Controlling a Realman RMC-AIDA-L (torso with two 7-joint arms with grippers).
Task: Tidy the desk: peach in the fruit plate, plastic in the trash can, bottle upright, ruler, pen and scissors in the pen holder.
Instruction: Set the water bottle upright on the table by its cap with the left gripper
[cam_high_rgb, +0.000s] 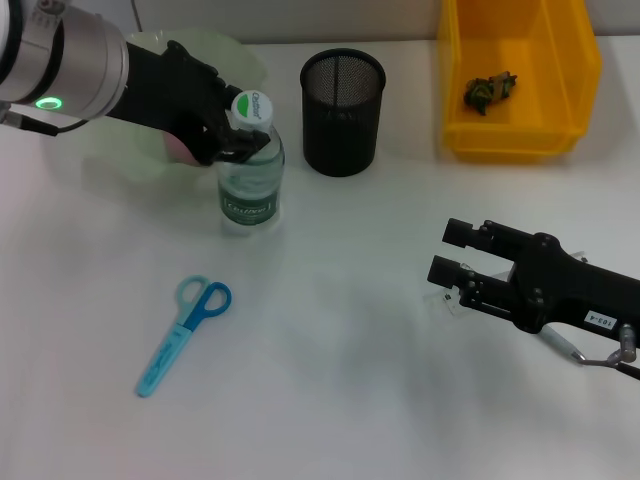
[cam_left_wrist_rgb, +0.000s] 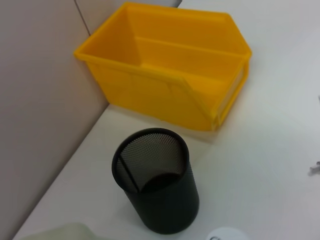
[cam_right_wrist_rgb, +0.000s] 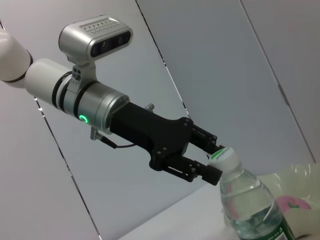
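The clear water bottle (cam_high_rgb: 250, 175) with a white cap stands upright on the white desk. My left gripper (cam_high_rgb: 238, 133) is opening at its neck just under the cap; the right wrist view shows its fingers (cam_right_wrist_rgb: 207, 172) on either side of the cap (cam_right_wrist_rgb: 223, 156). Behind the arm lies the pale green fruit plate (cam_high_rgb: 230, 55) with the pink peach (cam_high_rgb: 177, 150) on it. Blue scissors (cam_high_rgb: 185, 333) lie flat at the front left. The black mesh pen holder (cam_high_rgb: 343, 100) stands right of the bottle. My right gripper (cam_high_rgb: 452, 252) hovers open at the right. Ruler and pen are not visible.
The yellow trash can (cam_high_rgb: 520, 130) at the back right holds a crumpled piece of plastic (cam_high_rgb: 490, 92). In the left wrist view the pen holder (cam_left_wrist_rgb: 157, 187) stands in front of the yellow bin (cam_left_wrist_rgb: 165, 95), close to the wall.
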